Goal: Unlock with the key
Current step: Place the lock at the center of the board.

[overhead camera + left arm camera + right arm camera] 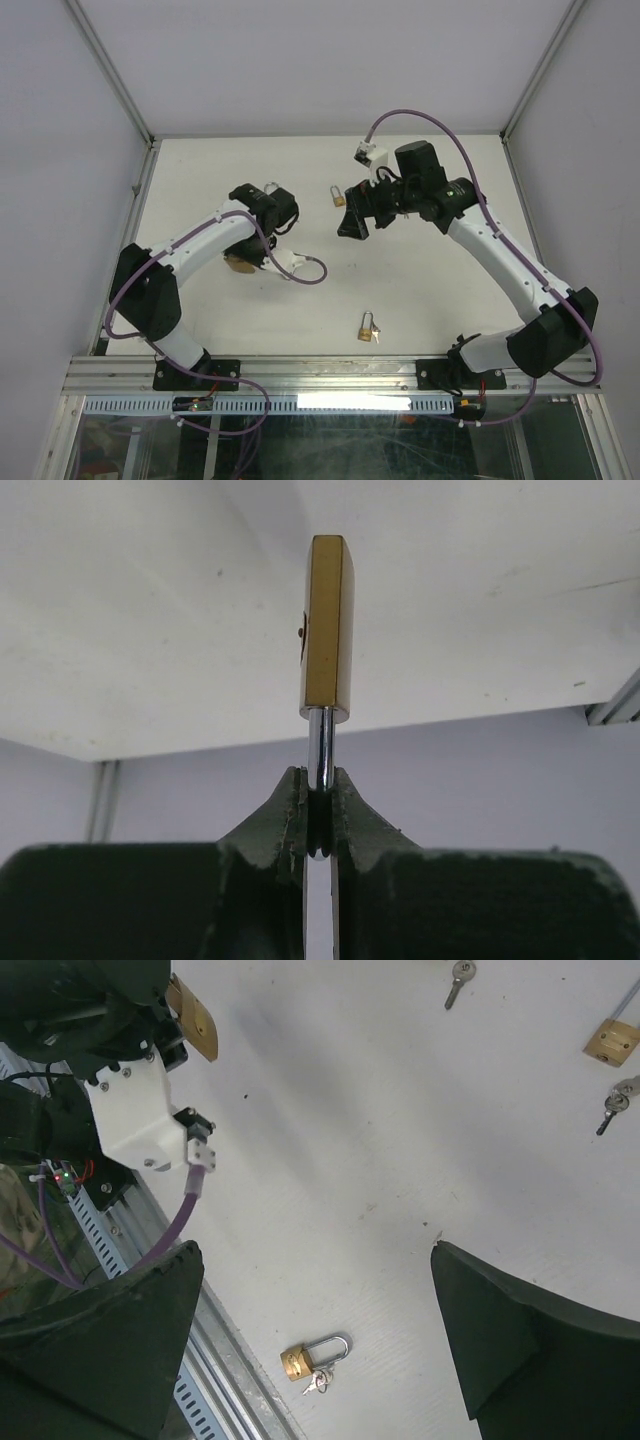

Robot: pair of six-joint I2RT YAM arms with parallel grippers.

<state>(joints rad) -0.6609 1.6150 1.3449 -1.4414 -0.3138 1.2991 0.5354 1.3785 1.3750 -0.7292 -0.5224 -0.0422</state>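
Padlock (328,630), brass body outward, raised off the table (350,1160). The left gripper (318,785) has its fingers clamped on the shackle (320,745), presumably to leave the keyhole end free. The right gripper (318,1250), fingers wide apart and empty, hangs above the table, likely to fetch a key.

Left arm (200,250) folded at 9 o'clock, left fingers (285,820) pinched shut on a padlock (328,630) shackle, right arm (500,250) stretched toward 12 o'clock, right fingers (520,1340) spread wide
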